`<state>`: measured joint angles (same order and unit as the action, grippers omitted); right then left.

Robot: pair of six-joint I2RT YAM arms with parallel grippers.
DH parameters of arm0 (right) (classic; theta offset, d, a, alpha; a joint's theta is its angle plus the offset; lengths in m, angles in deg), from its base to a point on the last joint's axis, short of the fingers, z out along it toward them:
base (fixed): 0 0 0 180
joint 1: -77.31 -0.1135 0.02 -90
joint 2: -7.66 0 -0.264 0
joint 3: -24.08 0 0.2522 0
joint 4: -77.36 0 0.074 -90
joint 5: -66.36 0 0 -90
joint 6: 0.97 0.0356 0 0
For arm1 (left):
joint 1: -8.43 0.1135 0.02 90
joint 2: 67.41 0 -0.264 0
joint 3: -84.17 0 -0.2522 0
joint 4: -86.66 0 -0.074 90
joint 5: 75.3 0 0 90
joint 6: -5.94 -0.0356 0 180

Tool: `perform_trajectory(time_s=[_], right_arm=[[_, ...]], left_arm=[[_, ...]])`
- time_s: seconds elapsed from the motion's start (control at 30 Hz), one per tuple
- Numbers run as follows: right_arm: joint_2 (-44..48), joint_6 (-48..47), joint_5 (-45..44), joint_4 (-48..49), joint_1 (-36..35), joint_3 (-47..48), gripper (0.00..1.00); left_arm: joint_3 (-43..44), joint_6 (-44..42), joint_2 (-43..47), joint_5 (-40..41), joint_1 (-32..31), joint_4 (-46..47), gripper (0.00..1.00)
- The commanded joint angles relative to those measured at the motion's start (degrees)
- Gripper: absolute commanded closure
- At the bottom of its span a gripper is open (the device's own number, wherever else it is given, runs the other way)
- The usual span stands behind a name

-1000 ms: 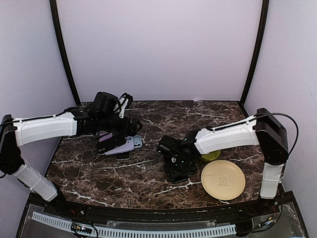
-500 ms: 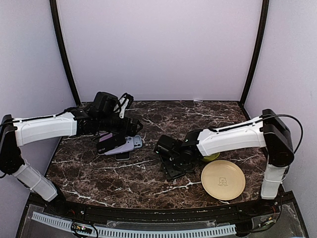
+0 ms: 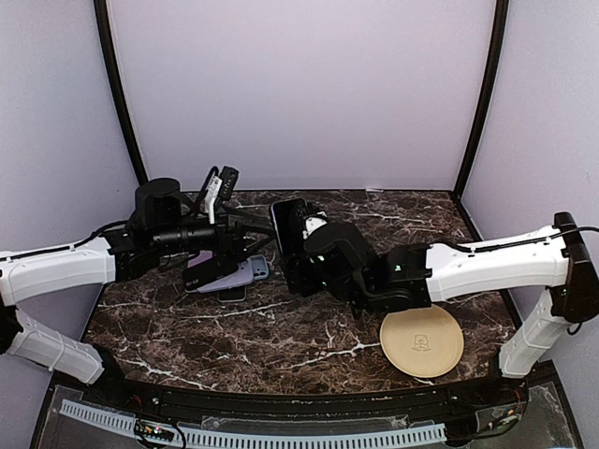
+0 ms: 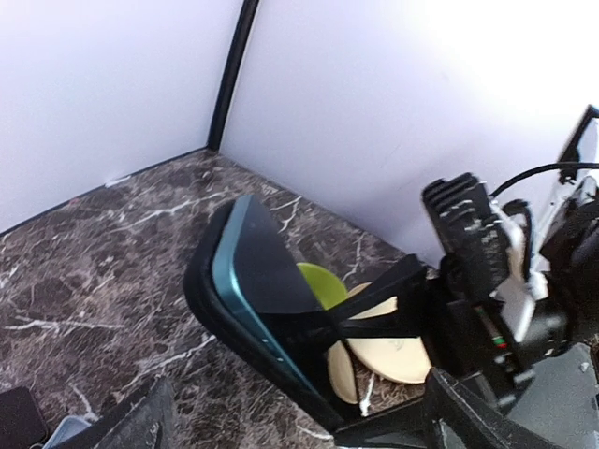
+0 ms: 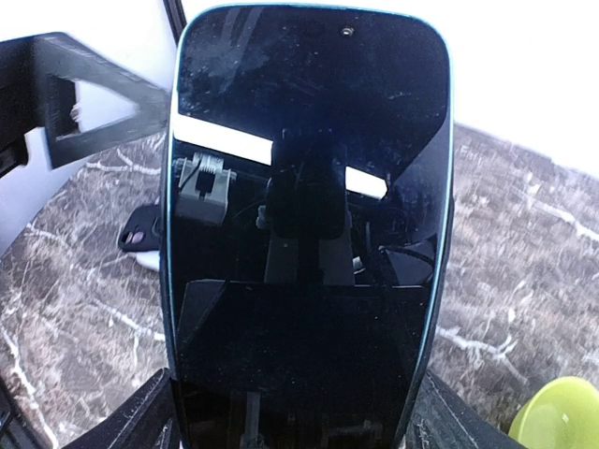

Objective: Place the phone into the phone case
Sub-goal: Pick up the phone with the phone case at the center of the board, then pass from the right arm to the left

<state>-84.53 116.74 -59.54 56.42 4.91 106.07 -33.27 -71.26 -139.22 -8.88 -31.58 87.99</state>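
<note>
My right gripper [image 5: 295, 421] is shut across the lower part of the phone [image 5: 309, 215], which stands upright with its dark screen and teal edges facing that camera. In the top view the phone [image 3: 287, 245] hangs above the table's middle. A black phone case [image 4: 200, 281] wraps its back and rim, and the left wrist view shows the teal edge sitting in it. My left gripper [image 4: 299, 432] is open, fingers spread at either side of the view, just short of the phone and touching nothing. In the top view the left gripper [image 3: 255, 240] sits left of the phone.
A pile of other phones and cases [image 3: 229, 274], one purple, lies on the marble table [image 3: 234, 337] under the left arm. A tan plate [image 3: 421, 340] rests at the front right. A green bowl [image 5: 562, 412] sits behind the right arm. Walls close the back and sides.
The right arm lifted the phone off the table's front middle and swung it up and left, now upright beside the left gripper. The left arm drew back to the left.
</note>
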Motion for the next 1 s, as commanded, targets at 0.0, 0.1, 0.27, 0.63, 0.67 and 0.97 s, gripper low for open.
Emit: perform_trajectory(time_s=[0.0, 0.1, 0.27, 0.63, 0.67, 0.97], right_arm=[[2.42, -6.9, -7.01, 15.71, -2.45, -1.95, 0.69], [2.43, -9.99, -7.27, 18.79, -3.59, -2.01, 0.69], [1.92, -12.7, -6.69, 20.14, -4.88, -1.52, 0.69], [1.06, -14.59, -4.85, 20.33, -5.28, -0.45, 0.69], [0.97, -14.8, -4.65, 20.21, -5.27, -0.23, 0.69], [1.65, -15.91, -3.3, 20.1, -5.29, -0.96, 0.67]], left_arm=[[-5.96, 6.23, 3.3, -9.04, -0.06, 18.85, 0.06], [-6.94, 9.38, 2.07, -9.84, -0.07, 21.79, 0.07], [-6.34, 9.83, 0.74, -9.54, -0.06, 20.72, 0.23], [-7.01, 7.48, 1.89, -7.87, -0.15, 20.43, 0.6], [-6.97, 7.54, 1.75, -7.84, -0.15, 20.38, 0.6], [-6.7, 7.16, 1.31, -8.41, -0.16, 19.94, 0.91]])
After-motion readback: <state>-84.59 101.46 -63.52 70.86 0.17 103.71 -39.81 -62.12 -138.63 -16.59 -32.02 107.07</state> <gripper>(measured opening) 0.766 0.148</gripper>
